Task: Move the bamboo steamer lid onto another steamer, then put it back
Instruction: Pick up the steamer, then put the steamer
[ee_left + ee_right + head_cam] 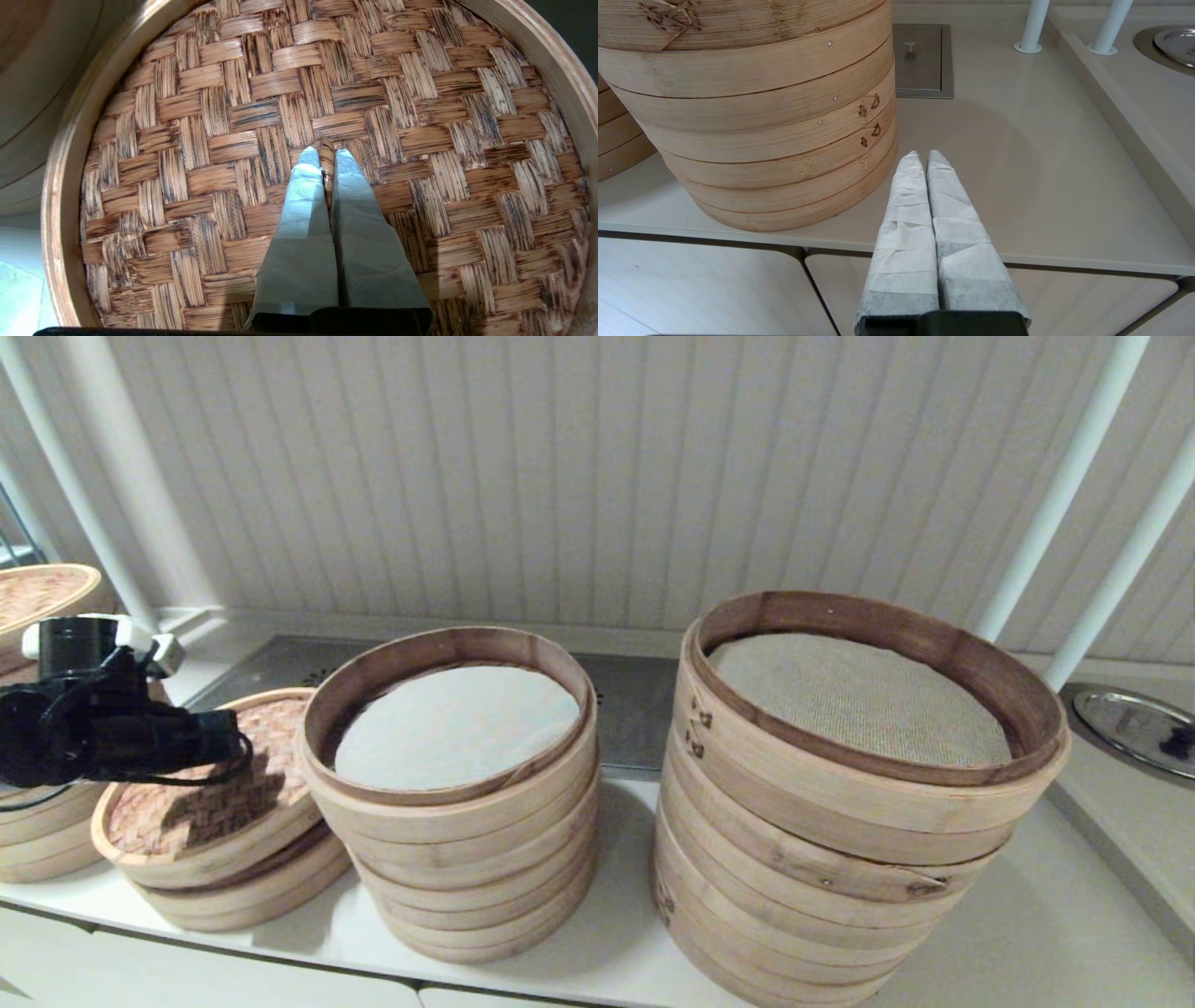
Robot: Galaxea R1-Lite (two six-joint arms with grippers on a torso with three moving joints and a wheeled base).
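The bamboo steamer lid [201, 793] has a pinkish-brown woven top and sits slightly tilted over the low single steamer [252, 896] at the left. My left gripper [327, 156] is above its middle, shut on the small centre loop handle [326, 148]. In the head view only the arm's black body [112, 737] shows above the lid. To the lid's right stands another steamer [457, 821], a medium stack with a smooth white liner [457, 723] and no cover. My right gripper [923, 156] is shut on nothing, low by the counter's front edge.
A wider, taller stack [859, 821] with a beige mesh liner stands at the right, close to my right gripper. A further stack with its own woven lid [37, 593] is at the far left. White poles [1055, 504] and a metal dish [1134, 723] are at the back right.
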